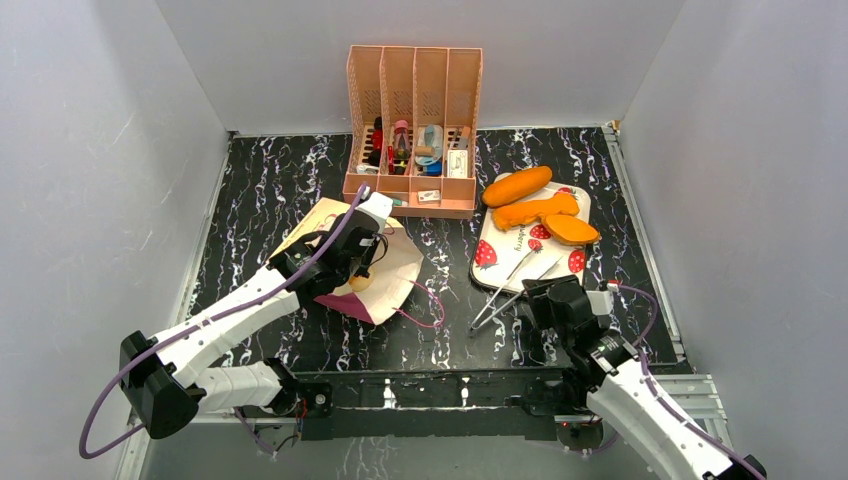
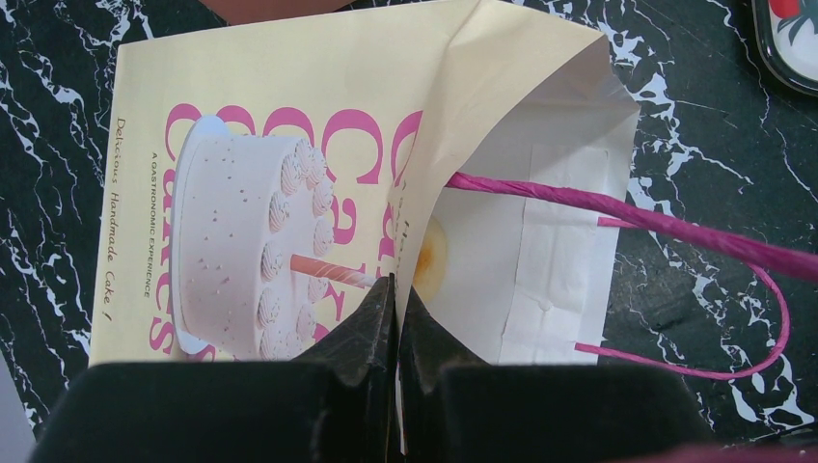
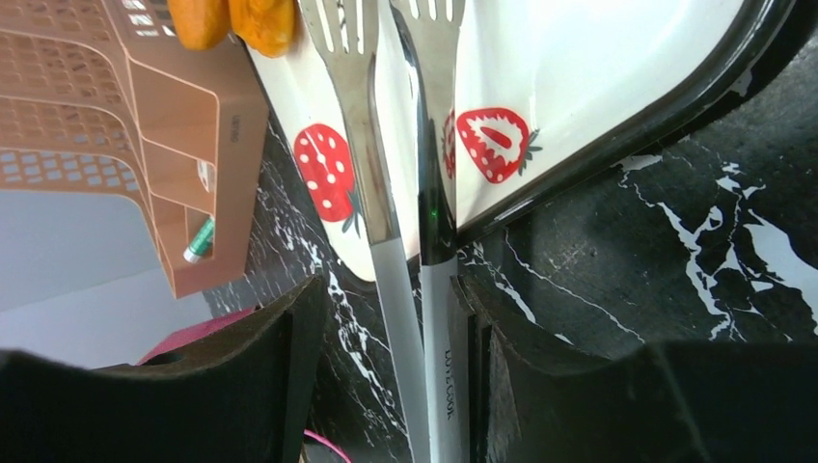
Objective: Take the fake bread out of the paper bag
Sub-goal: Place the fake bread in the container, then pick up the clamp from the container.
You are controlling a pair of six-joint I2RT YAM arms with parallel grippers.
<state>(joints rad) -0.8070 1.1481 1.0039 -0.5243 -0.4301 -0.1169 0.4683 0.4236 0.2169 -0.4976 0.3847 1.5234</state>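
We look down on a black table (image 1: 270, 180) veined with white. It is boxed in by plain pale grey walls (image 1: 100, 150) on the left, at the back and on the right. Our mark is the peach organiser (image 1: 415, 130), which stands at the back middle of the table.

In front of the organiser and to its left, the paper bag (image 2: 289, 87) lies on its back, its upper side lifted. Its cake picture and pink lettering face up, and its mouth is turned away from the organiser. The left gripper (image 2: 395, 309) is pinched tight on the upper lip of that mouth, with the paper edge caught between its closed jaws. The bag's white inside shows, and in it a golden-orange patch that we cannot identify. The pink cord handles (image 2: 695, 231) trail over the table beyond the mouth.

To the right of the organiser and slightly in front of it sits a white tray (image 3: 598, 77) printed with strawberries. The fake bread (image 1: 535, 210) on it is three orange pieces lying close together at the end nearest the organiser. Metal tongs (image 3: 371, 193) rest with their tips on the tray's farther end. The right gripper (image 3: 391, 294) straddles the tongs' handles with its jaws apart.
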